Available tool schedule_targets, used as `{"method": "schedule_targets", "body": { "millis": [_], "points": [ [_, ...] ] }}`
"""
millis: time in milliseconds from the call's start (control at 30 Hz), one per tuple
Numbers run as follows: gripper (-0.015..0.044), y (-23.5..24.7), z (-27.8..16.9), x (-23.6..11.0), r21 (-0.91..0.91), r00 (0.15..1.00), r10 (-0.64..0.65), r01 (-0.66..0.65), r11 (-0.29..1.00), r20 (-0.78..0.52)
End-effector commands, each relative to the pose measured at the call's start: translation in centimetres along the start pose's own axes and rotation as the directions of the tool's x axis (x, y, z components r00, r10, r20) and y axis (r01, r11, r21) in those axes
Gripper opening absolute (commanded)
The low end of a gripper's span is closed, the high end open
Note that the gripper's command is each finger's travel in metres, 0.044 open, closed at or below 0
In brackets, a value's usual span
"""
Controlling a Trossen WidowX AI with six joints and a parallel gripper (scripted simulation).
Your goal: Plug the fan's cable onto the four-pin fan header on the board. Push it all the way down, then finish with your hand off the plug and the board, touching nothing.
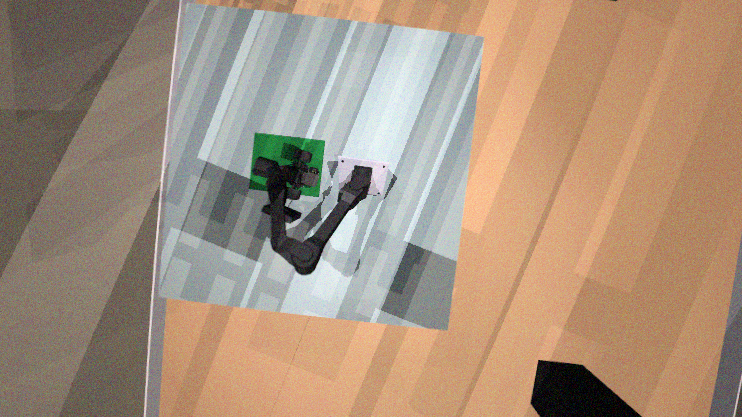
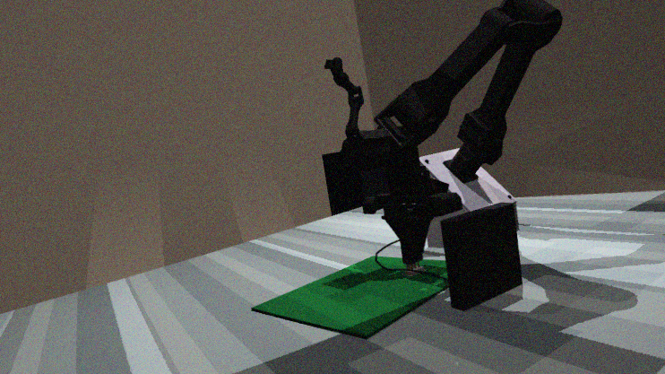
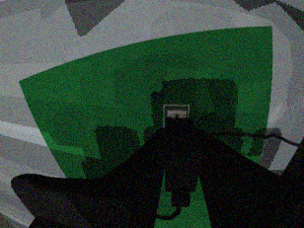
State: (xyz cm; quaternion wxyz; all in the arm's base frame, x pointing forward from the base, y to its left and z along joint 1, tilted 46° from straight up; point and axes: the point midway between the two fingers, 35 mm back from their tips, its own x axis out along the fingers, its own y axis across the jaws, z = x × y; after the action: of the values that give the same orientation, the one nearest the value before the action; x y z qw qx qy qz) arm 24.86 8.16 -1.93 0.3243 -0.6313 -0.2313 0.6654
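Beside green board [image 2: 343, 301]: one black panel [image 2: 482, 256].

Top camera looks straight down from far; exterior camera stands low and near; wrist camera is closest. All share the green board [image 1: 262, 144].

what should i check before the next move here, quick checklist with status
1. Gripper shut on the plug: ok.
2. Plug lined up over the fan header: ok in the wrist view.
3. Plug pushed all the way down: cannot tell, fingers hide the joint.
4. Cable slack, not snagged: ok, it loops free beside the fingers.
5. Green board lying flat on the table: ok.
6. Hand off plug and board: not ok, not yet released.
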Motion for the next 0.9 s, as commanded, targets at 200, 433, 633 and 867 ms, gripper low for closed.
{"method": "schedule_targets", "body": {
  "millis": [200,433,633,867],
  "points": [
    [0.0,0.1,0.0,0.7,0.004,1.0,-0.01,0.01,1.0,0.013],
    [0.0,0.1,0.0,1.1,-0.002,1.0,-0.014,0.014,1.0,0.019],
    [0.0,0.1,0.0,1.3,-0.006,1.0,-0.017,0.017,1.0,0.024],
    [0.0,0.1,0.0,1.5,-0.009,0.999,-0.02,0.02,1.0,0.027]
  ]
}}
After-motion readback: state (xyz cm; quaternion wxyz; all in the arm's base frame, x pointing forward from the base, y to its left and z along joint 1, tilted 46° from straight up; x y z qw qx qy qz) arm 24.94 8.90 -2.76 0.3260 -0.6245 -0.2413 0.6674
